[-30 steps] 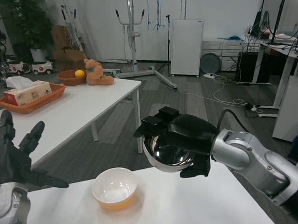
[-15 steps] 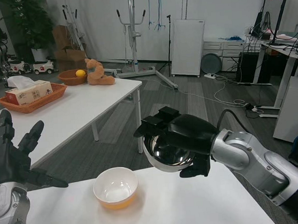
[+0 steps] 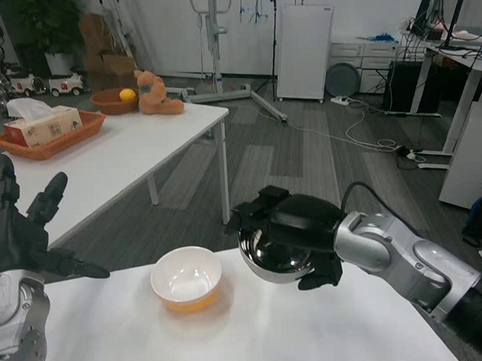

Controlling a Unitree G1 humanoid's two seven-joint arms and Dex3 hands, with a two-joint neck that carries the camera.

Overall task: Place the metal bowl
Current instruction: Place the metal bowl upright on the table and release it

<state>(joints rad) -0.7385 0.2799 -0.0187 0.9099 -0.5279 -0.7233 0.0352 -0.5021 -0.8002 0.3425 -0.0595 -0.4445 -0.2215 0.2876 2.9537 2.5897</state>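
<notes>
My right hand (image 3: 296, 232) grips the metal bowl (image 3: 276, 263) by its rim, with black fingers over the top and the thumb under its right side. The shiny bowl hangs tilted just above the far edge of the white table (image 3: 257, 333), to the right of a yellow bowl with a white inside (image 3: 186, 278). A small gap separates the two bowls. My left hand (image 3: 22, 240) waits at the left edge with fingers spread, holding nothing.
Behind stands a second white table (image 3: 119, 163) carrying an orange tray with a tissue box (image 3: 43, 136), a brown bowl with a lemon (image 3: 118, 121) and a teddy bear (image 3: 156, 96). Desks and cables fill the right side of the room.
The camera has dipped, shifting the whole scene. My right hand has brought the metal bowl lower, closer to the table and the yellow bowl. The left hand has held its pose.
</notes>
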